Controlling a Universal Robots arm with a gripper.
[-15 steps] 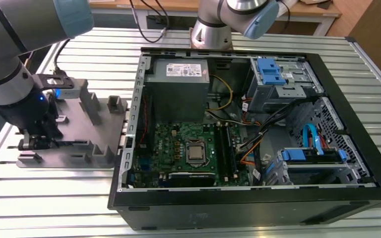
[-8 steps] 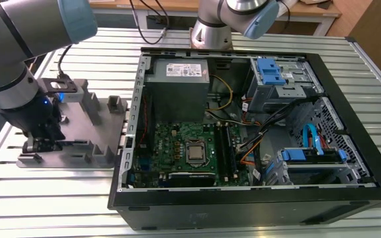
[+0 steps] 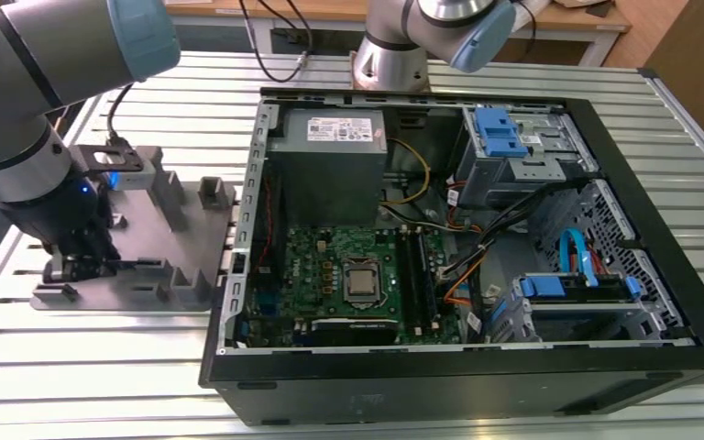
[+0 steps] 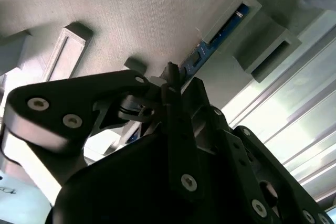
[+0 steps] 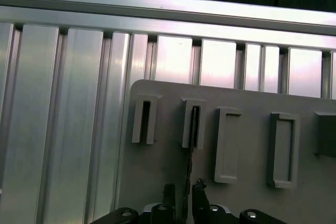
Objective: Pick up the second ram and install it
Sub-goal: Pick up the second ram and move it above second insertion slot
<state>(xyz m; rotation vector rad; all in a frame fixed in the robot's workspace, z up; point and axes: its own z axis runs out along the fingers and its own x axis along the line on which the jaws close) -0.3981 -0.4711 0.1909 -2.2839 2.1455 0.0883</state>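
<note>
The second ram [image 5: 189,166] stands on edge in a slot of the grey fixture plate [image 5: 157,171]; it reads as a thin dark line in the first wrist view and as a blue strip [image 4: 212,43] in the second wrist view. My gripper [image 5: 184,191] is low over the plate [image 3: 144,229], at the exterior view's left, well outside the computer case. Its fingers straddle the near end of the ram, one fingertip [image 5: 169,192] on each side. A narrow gap shows beside the stick, so the gripper [image 4: 184,77] is open.
The open computer case [image 3: 645,183] lies on the slatted metal table [image 3: 107,367] at the exterior view's right. Its motherboard has a CPU socket [image 3: 361,281] and long memory slots [image 3: 416,266] beside it. Upright posts [image 3: 169,197] rise from the plate. A second arm's base [image 3: 389,55] stands at the back.
</note>
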